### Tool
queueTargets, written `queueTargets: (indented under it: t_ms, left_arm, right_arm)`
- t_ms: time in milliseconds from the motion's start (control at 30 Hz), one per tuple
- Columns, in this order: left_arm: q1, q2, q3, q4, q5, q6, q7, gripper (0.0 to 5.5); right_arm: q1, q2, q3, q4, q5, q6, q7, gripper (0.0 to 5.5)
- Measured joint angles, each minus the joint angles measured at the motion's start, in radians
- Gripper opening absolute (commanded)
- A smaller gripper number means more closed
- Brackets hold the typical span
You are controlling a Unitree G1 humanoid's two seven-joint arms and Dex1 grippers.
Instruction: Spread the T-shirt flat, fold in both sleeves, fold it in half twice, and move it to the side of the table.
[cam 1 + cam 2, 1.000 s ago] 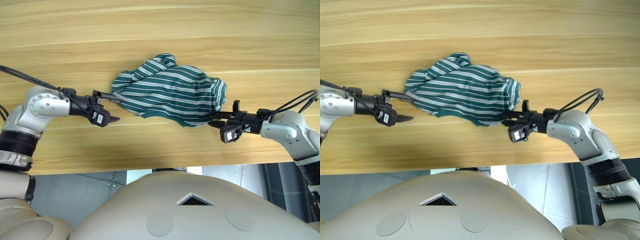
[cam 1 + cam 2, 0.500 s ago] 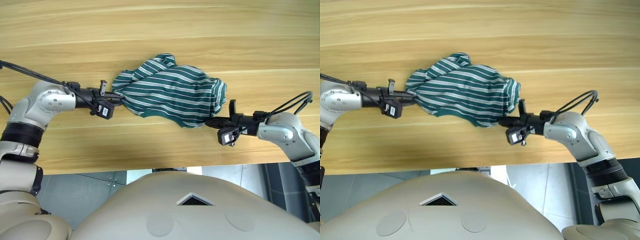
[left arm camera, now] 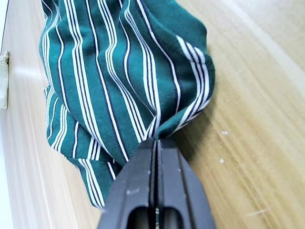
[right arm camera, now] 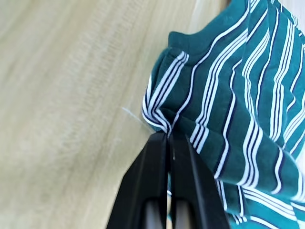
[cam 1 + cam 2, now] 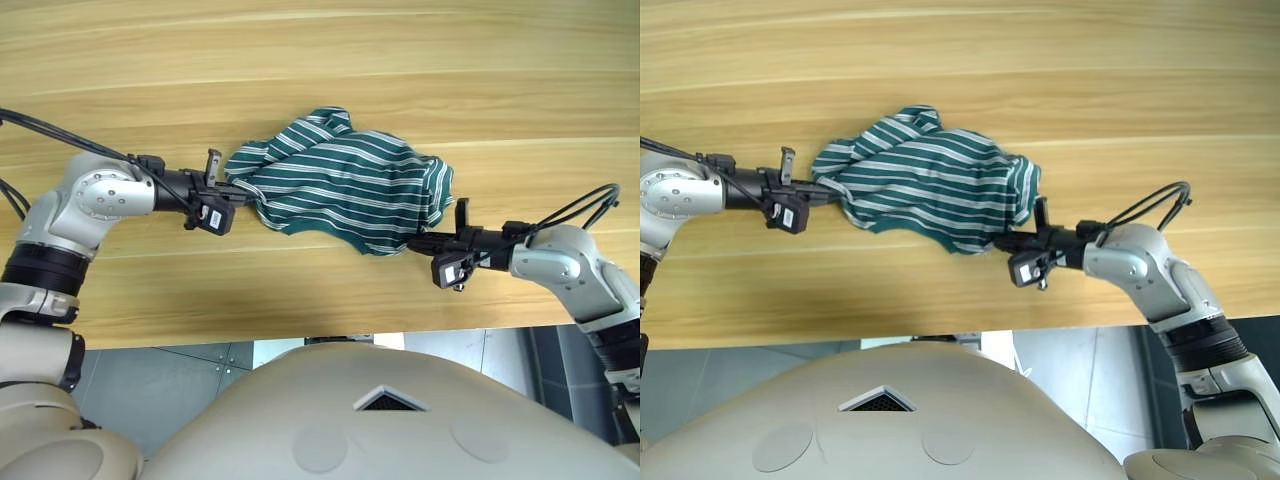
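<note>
Lying bunched on the tabletop [image 5: 300, 60], the T-shirt [image 5: 340, 185] sits between left hand [image 5: 240, 187] and right hand [image 5: 413, 240]; wrist views reveal each pinched fully closed on a striped fold.

Left arm [image 5: 95, 200] bent at the elbow, forearm pointing inward. My left gripper [image 5: 238, 188] is clamped, fingers [image 3: 143, 167] pressed flat together on the T-shirt [image 5: 345, 185] at its left edge. Right arm [image 5: 560, 262] mirrors it; my right gripper [image 5: 414, 240] pinches the near right edge, fingers closed.
</note>
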Motion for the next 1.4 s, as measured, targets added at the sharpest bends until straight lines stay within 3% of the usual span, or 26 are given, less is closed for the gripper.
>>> queueTargets:
  t_ms: [267,533,633,733,900,933,1067,1167,1233,1300,1400]
  left_arm:
    - [-0.002,0.016,0.099,-0.106,-0.222,0.063,-0.028,0.02]
    - [-0.228,-0.071,0.344,0.043,-0.206,-0.065,0.281,0.02]
    - [-0.316,-0.061,0.438,0.049,-0.224,-0.054,0.364,0.02]
    - [-0.202,-0.005,0.441,-0.05,-0.337,-0.044,0.285,0.02]
    - [0.313,0.169,0.466,-0.343,-0.716,-0.029,-0.028,0.02]
    - [0.474,0.201,0.512,-0.439,-0.804,-0.06,-0.113,0.02]
    - [0.674,0.191,0.719,-0.622,-1.189,-0.053,-0.371,0.02]
    - [0.687,0.124,0.868,-0.689,-1.48,0.098,-0.539,0.02]
    - [0.583,0.106,0.893,-0.676,-1.542,0.197,-0.522,0.02]
    - [0.431,0.085,0.825,-0.612,-1.445,0.242,-0.481,0.02]
    - [0.258,0.022,0.65,-0.468,-1.176,0.255,-0.494,0.02]
  right_arm:
    - [-0.076,-0.049,-0.239,0.096,0.057,0.026,-0.116,0.0]
    - [-0.344,0.021,-0.347,0.164,0.139,0.025,-0.279,0.0]
    - [-0.406,0.034,-0.455,0.137,0.243,0.064,-0.323,0.0]
    - [-0.368,0.015,-0.505,0.081,0.33,0.062,-0.287,0.0]
    - [0.008,-0.068,-0.543,-0.074,0.565,-0.087,-0.011,0.0]
    - [0.155,-0.103,-0.563,-0.136,0.667,-0.183,0.104,0.0]
    - [0.353,-0.125,-0.674,-0.289,1.028,-0.297,0.329,0.0]
    - [0.402,-0.122,-0.755,-0.363,1.289,-0.282,0.504,0.0]
    - [0.355,-0.122,-0.767,-0.345,1.341,-0.225,0.548,0.0]
    - [0.266,-0.123,-0.731,-0.279,1.272,-0.166,0.55,0.0]
    - [0.091,-0.122,-0.583,-0.155,1.073,-0.084,0.551,0.0]
